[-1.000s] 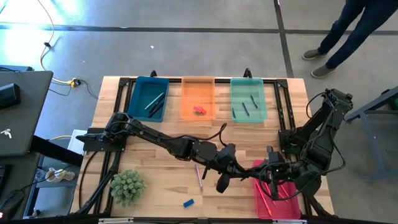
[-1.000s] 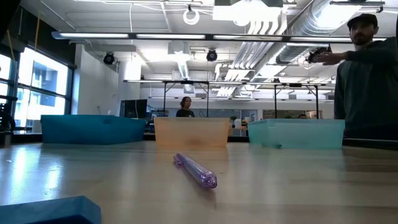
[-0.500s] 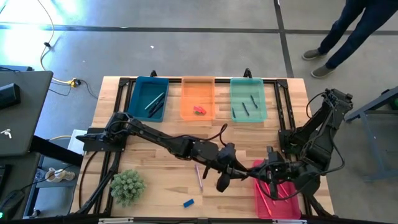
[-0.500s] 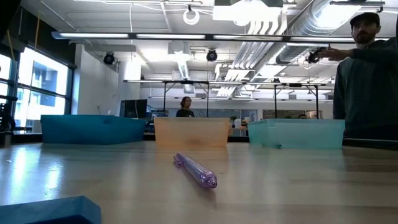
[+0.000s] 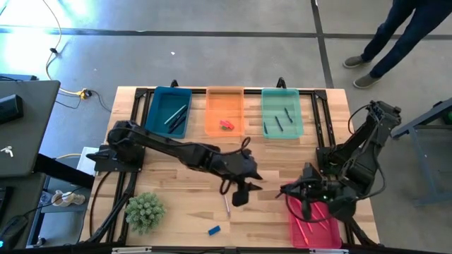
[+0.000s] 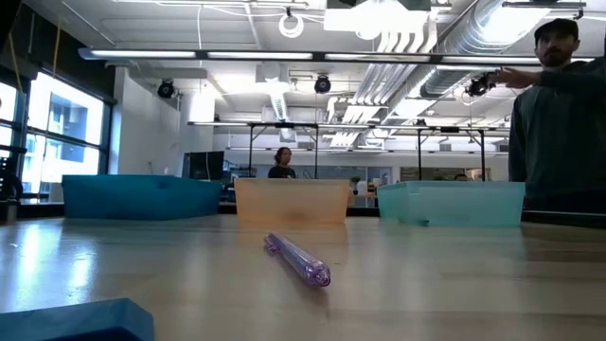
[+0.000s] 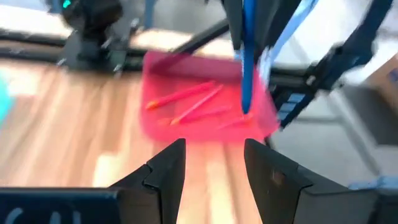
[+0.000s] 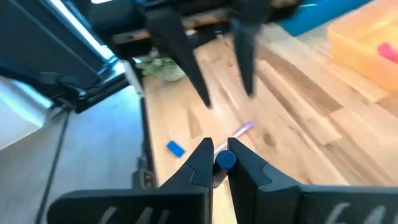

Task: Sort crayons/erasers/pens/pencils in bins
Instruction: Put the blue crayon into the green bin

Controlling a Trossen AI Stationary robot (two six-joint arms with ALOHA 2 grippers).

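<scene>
pulled back toward mid-table since a second ago, the left gripper (image 5: 239,195) now hangs with fingers apart, empty, high above the table. a blue eraser (image 5: 213,229) lies near the front edge. right gripper (image 5: 305,204) pinches a blue pen (image 7: 247,59) over the pink bin (image 5: 316,229).

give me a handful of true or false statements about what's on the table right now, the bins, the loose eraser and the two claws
1. The pink-red bin holds thin pink-red sticks. True.
2. The blue eraser lies in the orange bin. False: it lies loose on the table near the front edge.
3. The right claw is shut on a blue stick. True.
4. The left claw grips the purple pen. False: its fingers are apart and empty; the purple pen lies on the wood.
5. The orange bin is empty. False: a small pink-red piece lies in it.
</scene>
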